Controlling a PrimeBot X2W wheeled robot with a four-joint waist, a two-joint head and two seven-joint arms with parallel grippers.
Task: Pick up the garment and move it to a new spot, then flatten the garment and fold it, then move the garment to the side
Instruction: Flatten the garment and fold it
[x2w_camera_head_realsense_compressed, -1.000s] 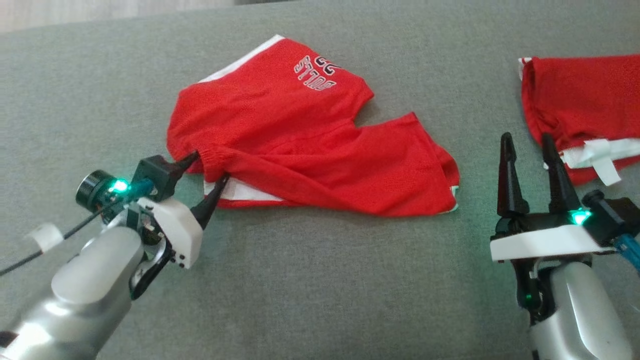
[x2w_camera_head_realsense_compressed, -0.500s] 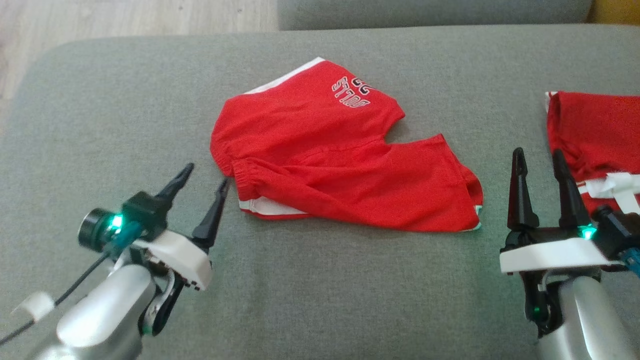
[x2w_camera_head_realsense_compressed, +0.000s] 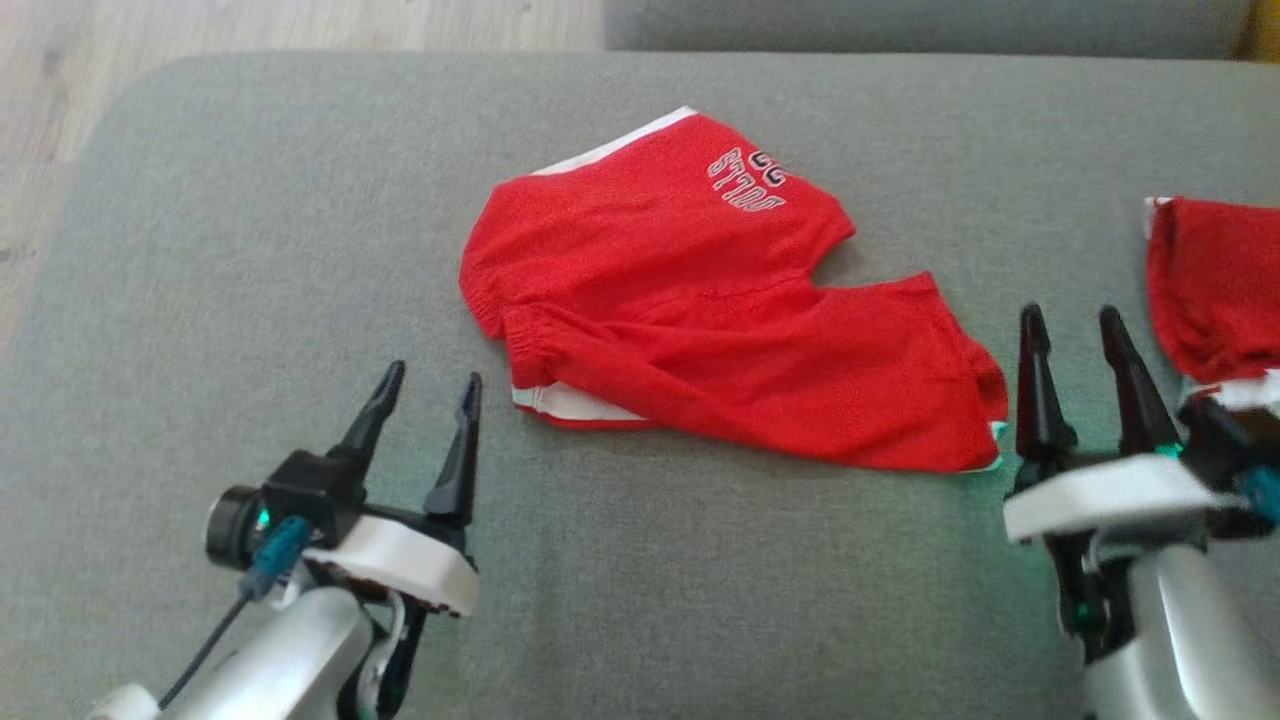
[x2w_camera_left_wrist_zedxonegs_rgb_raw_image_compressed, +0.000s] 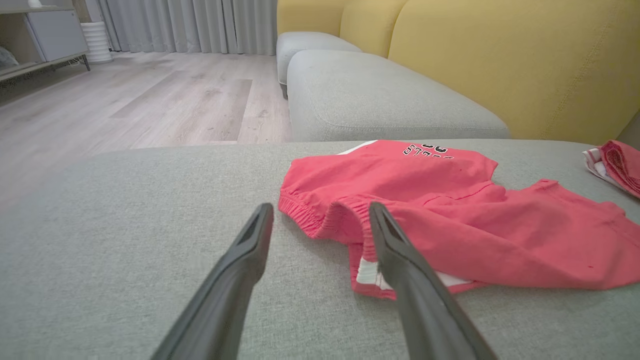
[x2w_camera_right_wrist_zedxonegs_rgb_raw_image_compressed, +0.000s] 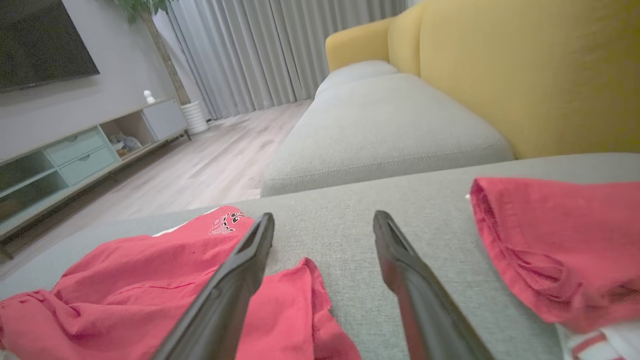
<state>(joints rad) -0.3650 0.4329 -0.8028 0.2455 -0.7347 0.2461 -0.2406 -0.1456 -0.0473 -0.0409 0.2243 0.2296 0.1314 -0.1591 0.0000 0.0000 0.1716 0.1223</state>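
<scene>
We see: red shorts (x2w_camera_head_realsense_compressed: 720, 320), white trim, printed lettering | state: lying spread, wrinkled, elastic waistband bunched | place: middle of the grey cushion (x2w_camera_head_realsense_compressed: 250, 250)

You see the red shorts (x2w_camera_head_realsense_compressed: 720, 320) lying rumpled on the grey cushion (x2w_camera_head_realsense_compressed: 250, 250), waistband to the left. Your left gripper (x2w_camera_head_realsense_compressed: 433, 376) waits spread and empty near their left end. Your right gripper (x2w_camera_head_realsense_compressed: 1069, 314), also spread, stands between them and another red garment (x2w_camera_head_realsense_compressed: 1215, 290).

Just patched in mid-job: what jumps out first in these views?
Bright red shorts lie rumpled mid-cushion on the grey sofa seat. The left gripper and right gripper flank them, both open and empty. A second red garment lies at the far right.
</scene>
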